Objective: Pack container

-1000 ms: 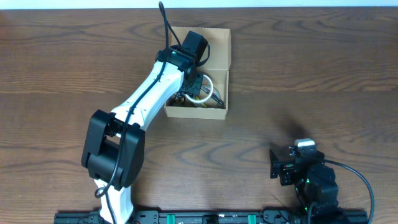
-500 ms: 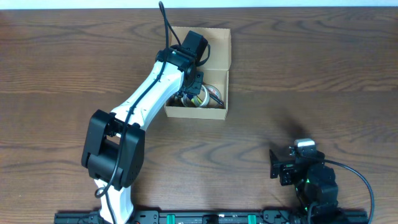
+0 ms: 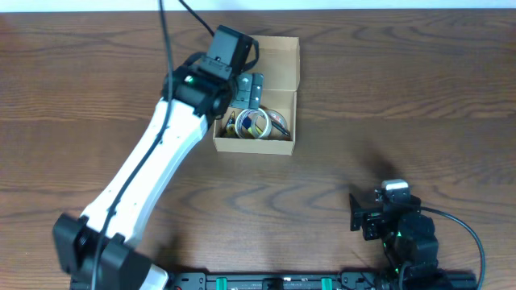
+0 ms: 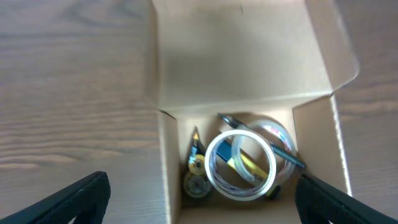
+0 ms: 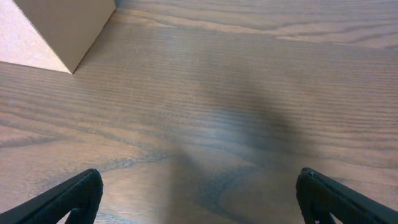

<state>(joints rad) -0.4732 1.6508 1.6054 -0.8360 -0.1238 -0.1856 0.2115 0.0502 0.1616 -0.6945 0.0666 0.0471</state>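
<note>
The left tool (image 3: 251,90) hangs spread wide and empty over the container (image 3: 279,58), a plain tan cardboard box on the table (image 3: 403,97), flap lid open. Inside lie a small yellowish roll (image 4: 196,177), a clear tape roll (image 4: 240,163) and a dark pen (image 4: 289,157). Well off to the container's right, the right tool (image 5: 199,196) gapes empty.

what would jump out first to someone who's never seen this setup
The white left arm stretches diagonally across the table, and the left gripper hangs open over the open box at the far middle. A clear tape roll lies inside the box. The right gripper sits open at the near right, over bare wood.
</note>
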